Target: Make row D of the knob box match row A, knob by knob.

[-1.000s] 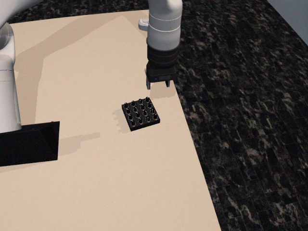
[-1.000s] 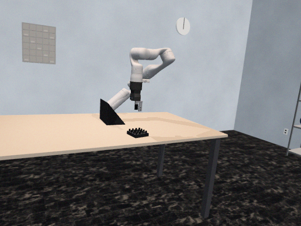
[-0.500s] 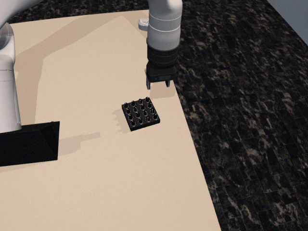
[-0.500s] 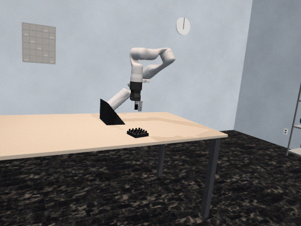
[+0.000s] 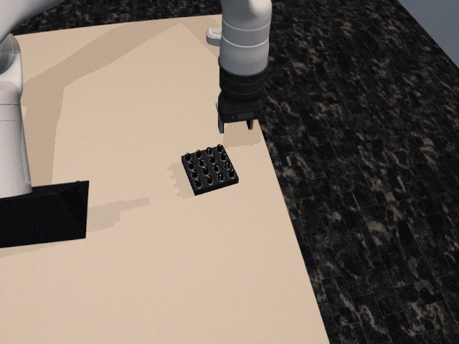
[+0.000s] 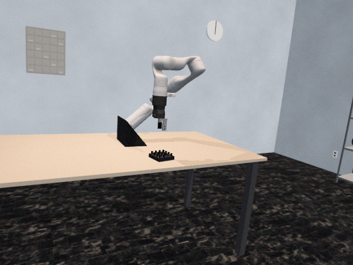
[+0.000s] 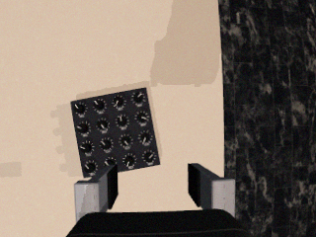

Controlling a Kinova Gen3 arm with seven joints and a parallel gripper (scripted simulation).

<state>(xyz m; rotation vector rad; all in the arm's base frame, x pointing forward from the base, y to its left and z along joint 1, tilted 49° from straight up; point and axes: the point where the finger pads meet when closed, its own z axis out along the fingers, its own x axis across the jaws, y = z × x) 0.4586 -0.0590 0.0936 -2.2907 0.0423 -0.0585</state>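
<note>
- round wall clock (image 6: 214,30), 1 o'clock, exterior view
- gridded wall panel (image 6: 45,52), 10 o'clock
- wall outlet (image 6: 335,154), 3 o'clock
- shelf rack (image 6: 344,142), 3 o'clock, cut off
- white ribbed piece (image 5: 213,36), 12 o'clock, top view, partly hidden

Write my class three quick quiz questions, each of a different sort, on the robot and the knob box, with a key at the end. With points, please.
1. True or false: the tool (image 5: 236,129) (image 6: 161,125) (image 7: 152,179) is open.

2. Multiple choice: what does the knob box (image 5: 209,170) (image 6: 161,155) (image 7: 116,131) rest on?
a) a shelf
b) the table (image 5: 166,277) (image 6: 71,157) (image 7: 30,59)
c) the floor

3. Fill in the blank: on the wall (image 6: 113,34) hangs a round white ____ (image 6: 211,30).

Key: 1. true; 2. b; 3. clock
</note>
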